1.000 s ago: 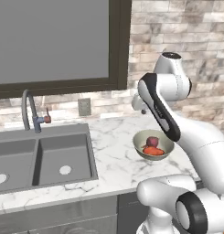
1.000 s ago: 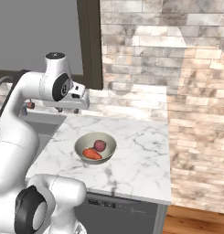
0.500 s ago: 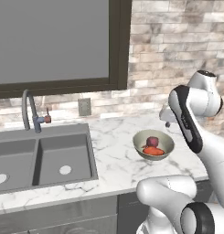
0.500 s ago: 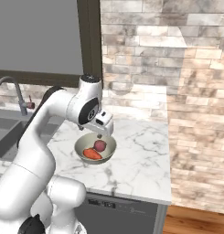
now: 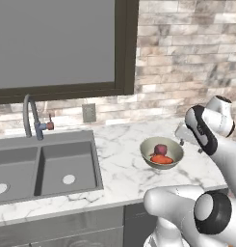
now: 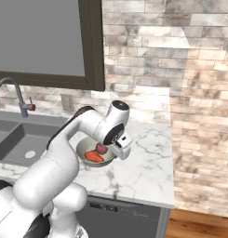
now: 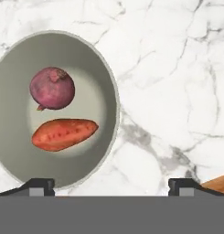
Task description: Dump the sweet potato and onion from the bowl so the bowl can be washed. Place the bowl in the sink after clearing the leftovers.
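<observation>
Bowl (image 5: 162,153): upright on the marble tabletop (image 5: 119,169), right of the sink (image 5: 42,166) and well apart from it; around the middle of the tabletop's depth in the right base view. Cream inside, thin rim.

Onion (image 7: 52,87): inside the bowl, purple, round, on the far side of the well from the base cameras.

Sweet potato (image 7: 64,134): inside the bowl, orange, lying lengthwise just beside the onion; the two look close, contact cannot be told.

Sink: grey, two basins, each with a round drain hole; set into the tabletop at the left. Faucet (image 5: 31,116) curved, behind the basins, with a red-tipped handle.

Gripper (image 7: 111,186): above the tabletop, pointing down, just right of the bowl as the base views have it. Fingertips (image 7: 39,187) wide apart and holding nothing; one tip stands over the bowl's rim, the other over bare marble.

Wall: pale brick behind the tabletop, with an outlet (image 5: 89,113) under a dark-framed window (image 5: 57,46).
</observation>
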Tool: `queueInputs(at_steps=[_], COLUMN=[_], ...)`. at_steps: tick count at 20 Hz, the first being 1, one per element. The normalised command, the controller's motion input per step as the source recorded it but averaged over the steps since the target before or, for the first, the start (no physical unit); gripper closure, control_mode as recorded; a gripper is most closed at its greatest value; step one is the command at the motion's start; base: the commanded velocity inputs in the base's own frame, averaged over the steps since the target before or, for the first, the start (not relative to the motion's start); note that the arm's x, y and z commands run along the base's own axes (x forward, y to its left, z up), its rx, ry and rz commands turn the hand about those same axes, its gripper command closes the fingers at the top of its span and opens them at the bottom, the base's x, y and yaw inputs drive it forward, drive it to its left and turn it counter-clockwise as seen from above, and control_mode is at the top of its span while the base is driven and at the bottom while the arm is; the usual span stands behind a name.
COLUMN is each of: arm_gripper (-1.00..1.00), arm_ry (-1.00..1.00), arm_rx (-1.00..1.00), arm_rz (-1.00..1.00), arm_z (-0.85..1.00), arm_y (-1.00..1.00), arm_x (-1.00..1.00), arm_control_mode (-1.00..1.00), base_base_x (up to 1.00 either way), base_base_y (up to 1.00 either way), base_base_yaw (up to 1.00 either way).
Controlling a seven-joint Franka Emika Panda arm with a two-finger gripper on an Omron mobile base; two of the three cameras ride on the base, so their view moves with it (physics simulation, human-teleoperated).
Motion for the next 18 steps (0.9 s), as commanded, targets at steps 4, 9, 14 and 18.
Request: queueInputs(at_steps=[4,9,14,18], arm_gripper=[-1.00,-1.00,-1.00,-1.00], arm_ry=[0.15,0.07,0.00,-0.01], arm_rx=[0.00,0.00,0.04,0.06], arm_rz=[-0.03,-0.01,0.00,0.00], arm_z=[-0.52,-0.62,-0.52,-0.16], arm_y=[0.00,-0.06,-0.12,0.00], arm_x=[0.60,0.15,0.02,0.12], arm_control_mode=[-1.00,-1.00,-1.00,-1.00], base_base_x=[0.00,0.00,0.00,0.00], base_base_y=[0.00,0.00,0.00,0.00], base_base_yaw=[0.00,0.00,0.00,0.00])
